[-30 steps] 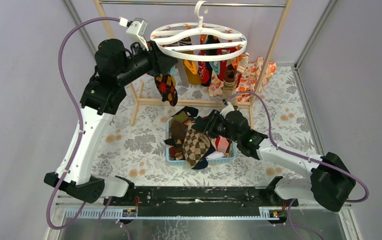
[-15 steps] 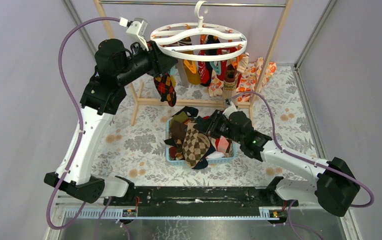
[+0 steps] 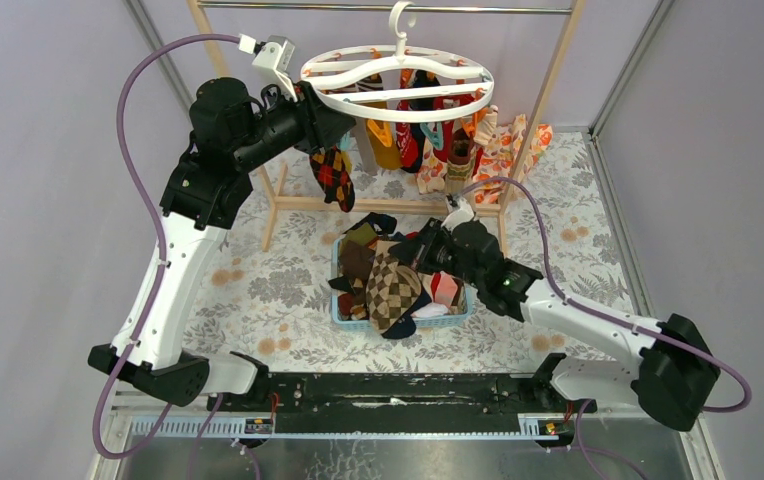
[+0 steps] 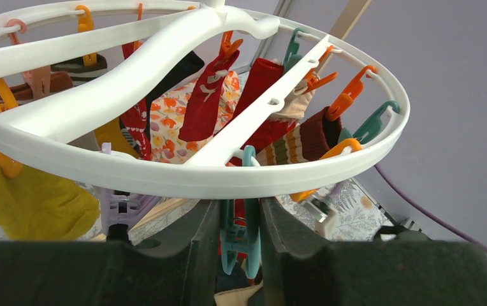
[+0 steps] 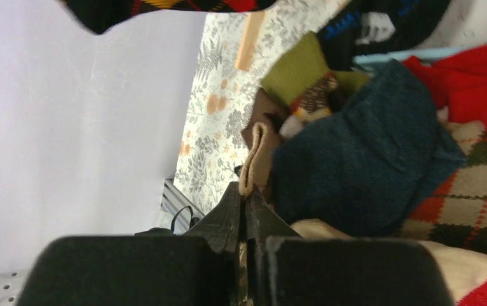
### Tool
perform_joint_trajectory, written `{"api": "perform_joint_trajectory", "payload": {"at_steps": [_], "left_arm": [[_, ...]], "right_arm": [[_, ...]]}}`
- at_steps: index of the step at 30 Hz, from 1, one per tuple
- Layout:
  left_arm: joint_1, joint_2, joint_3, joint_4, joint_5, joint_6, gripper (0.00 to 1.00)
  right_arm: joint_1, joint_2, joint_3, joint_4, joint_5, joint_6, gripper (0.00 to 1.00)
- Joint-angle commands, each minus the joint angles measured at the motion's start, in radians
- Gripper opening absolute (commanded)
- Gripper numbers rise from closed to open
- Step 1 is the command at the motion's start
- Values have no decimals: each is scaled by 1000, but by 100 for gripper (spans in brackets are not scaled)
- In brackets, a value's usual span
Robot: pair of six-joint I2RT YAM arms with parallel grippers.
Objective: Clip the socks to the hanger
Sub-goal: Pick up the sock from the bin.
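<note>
The left gripper [image 4: 239,255] squeezes a teal clip [image 4: 238,233] beneath the white hanger [image 4: 164,178] rim, while the right gripper [image 5: 244,197] has its fingers pinched together on a tan sock [image 5: 257,153] cuff in the blue basket [image 3: 450,318].

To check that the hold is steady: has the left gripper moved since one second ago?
No. The left gripper is at the same spot under the hanger rim, relative to the rack post.
</note>
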Motion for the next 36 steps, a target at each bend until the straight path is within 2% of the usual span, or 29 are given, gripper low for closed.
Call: {"api": "perform_joint_trajectory", "payload": {"at_steps": [1,3,6,11,15,23,36], "left_arm": [[6,-7,-5,49,9,-13,4],[5,-7,-11,47,10,-18,4],[4,-10,-23,50,10,-23,4],[4,-9,-35,50,10,-26,3],[4,-6,-35,57,4,-28,3],[-16,4,-52,88,-61,-73,2],[-66,19,-45,107,-114,-65,2]], "right_arm": [[110,-105,119,41,238,-246,0],[195,-128,143,96,366,-425,0],[269,-119,175,209,471,-609,0],[305,-17,309,293,484,-836,0],[310,54,382,334,523,-949,0],[318,122,422,421,593,-1053,0],[323,142,451,429,627,-1013,0]]}}
